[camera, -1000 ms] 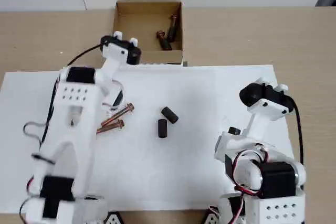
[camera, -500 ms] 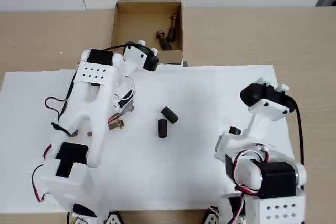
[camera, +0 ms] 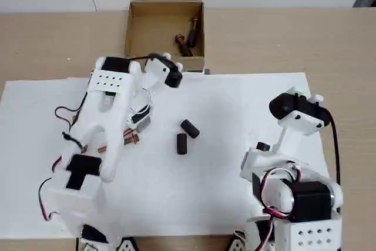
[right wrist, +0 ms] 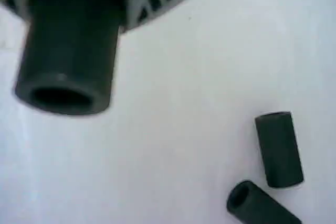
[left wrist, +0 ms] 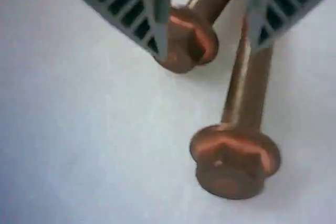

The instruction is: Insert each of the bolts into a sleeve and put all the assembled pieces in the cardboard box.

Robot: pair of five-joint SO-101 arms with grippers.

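White paper (camera: 235, 104), bolts (camera: 130, 138) flat, heads apparently toward sleeves (camera: 182, 143)

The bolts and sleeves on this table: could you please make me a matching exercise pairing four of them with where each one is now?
Things:
1. bare bolts
2. loose sleeves
3. lone sleeve
4. assembled pieces

Places:
A. inside the cardboard box
B. on the white paper, between the two arms
C. gripped by the right gripper
D. on the paper, just below the open left gripper

Pairs: 1-D, 2-B, 3-C, 4-A.
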